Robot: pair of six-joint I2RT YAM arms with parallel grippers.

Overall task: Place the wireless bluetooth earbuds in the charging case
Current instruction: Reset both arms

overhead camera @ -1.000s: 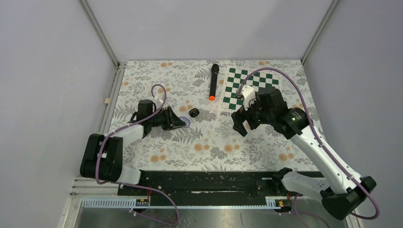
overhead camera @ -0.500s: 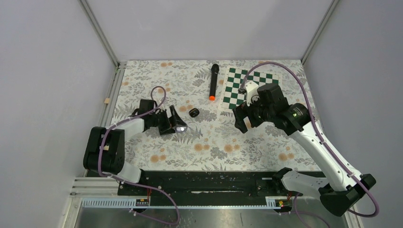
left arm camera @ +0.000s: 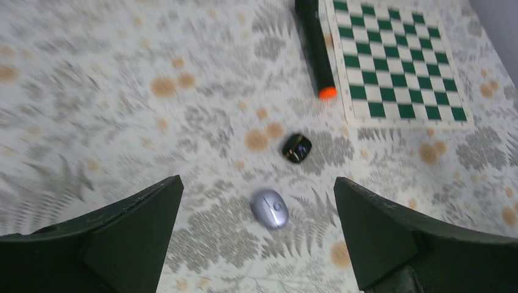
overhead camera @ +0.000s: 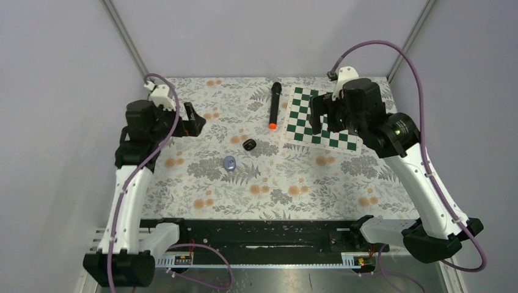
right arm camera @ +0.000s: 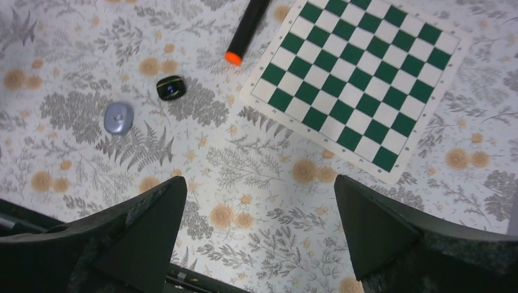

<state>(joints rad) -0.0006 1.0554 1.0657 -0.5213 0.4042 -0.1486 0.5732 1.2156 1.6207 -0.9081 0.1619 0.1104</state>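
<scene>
The lilac oval charging case (overhead camera: 229,162) lies shut on the floral cloth, seen too in the left wrist view (left arm camera: 270,208) and the right wrist view (right arm camera: 118,117). No earbuds show in any view. My left gripper (overhead camera: 194,121) hangs high over the table's left back part, open and empty (left arm camera: 258,180), with the case far below between its fingers. My right gripper (overhead camera: 317,117) is raised above the chessboard's left edge, open and empty (right arm camera: 259,178).
A small black case (overhead camera: 248,144) lies just behind and right of the lilac one. A long black microphone (overhead camera: 273,105) with an orange end lies at the back middle. A green-and-white chessboard mat (overhead camera: 330,119) covers the back right.
My left gripper opened, left the lilac case on the cloth, and rose back to the left. My right arm lifted and drew back over the chessboard.
</scene>
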